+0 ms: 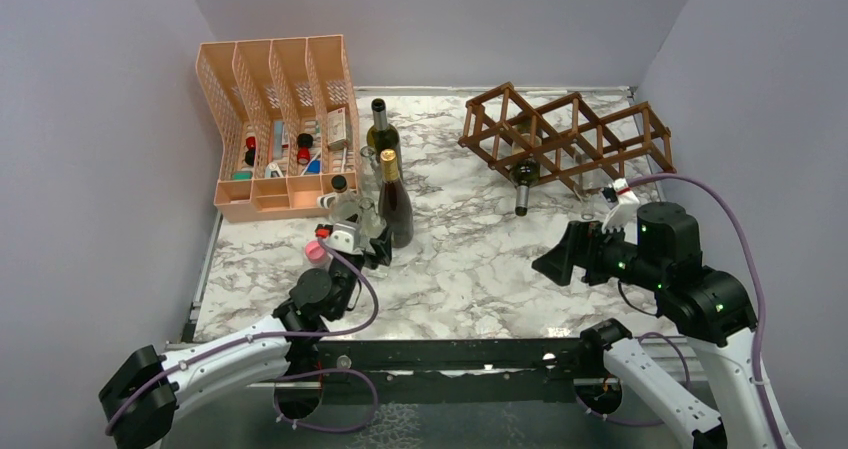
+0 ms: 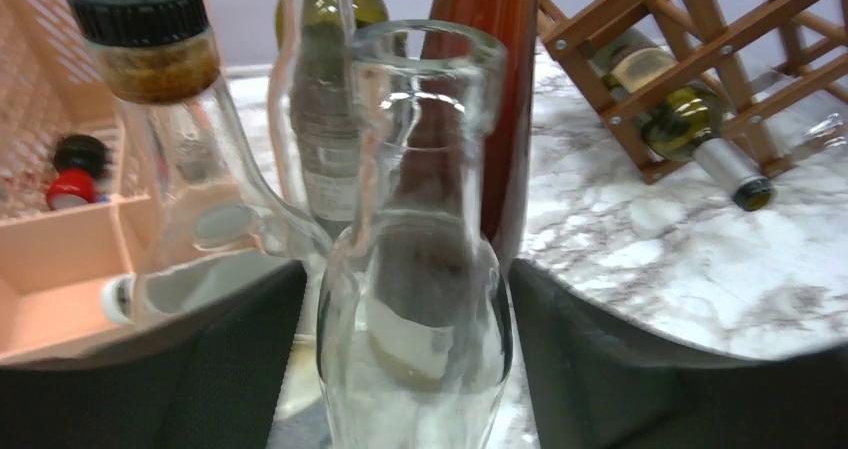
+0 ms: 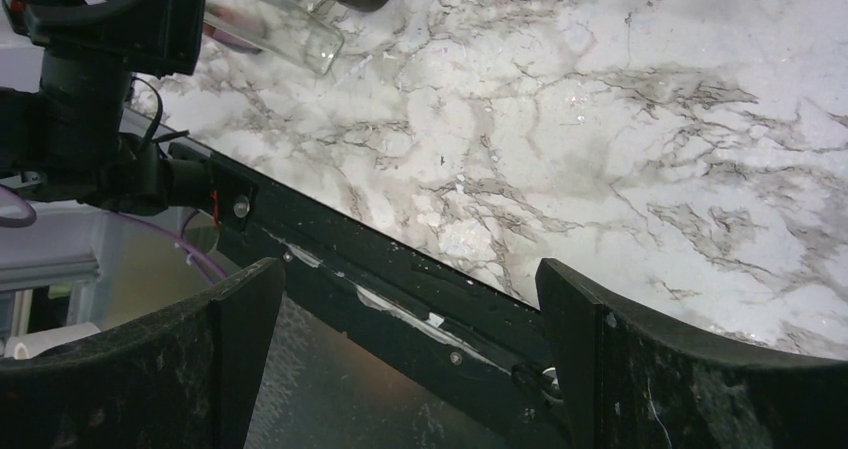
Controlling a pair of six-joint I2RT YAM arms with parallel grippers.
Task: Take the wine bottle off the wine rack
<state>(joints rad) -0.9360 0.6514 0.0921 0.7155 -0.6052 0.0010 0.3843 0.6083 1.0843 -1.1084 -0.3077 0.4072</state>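
Overhead, rack: dark brown wooden lattice wine rack [image 1: 565,134] sits at the far right of the white marble-pattern table [image 1: 470,269].
Bottle: green glass wine bottle [image 1: 524,181] lies in a near cell of the rack, with its neck poking out toward the arms.
Left arm: left gripper [image 1: 362,241] is in among upright bottles [image 1: 395,204], near the peach plastic mesh organizer [image 1: 275,119].
Right arm: right gripper [image 1: 557,259] hangs above the marble, near the rack but apart from it.
Left wrist, claw: opening, with fingers on both sides of an open-mouthed clear glass bottle [image 2: 415,269]. The rack and wine bottle show at upper right.
Right wrist, claw: released, jaws spread wide over the marble and the black table edge [image 3: 380,264].
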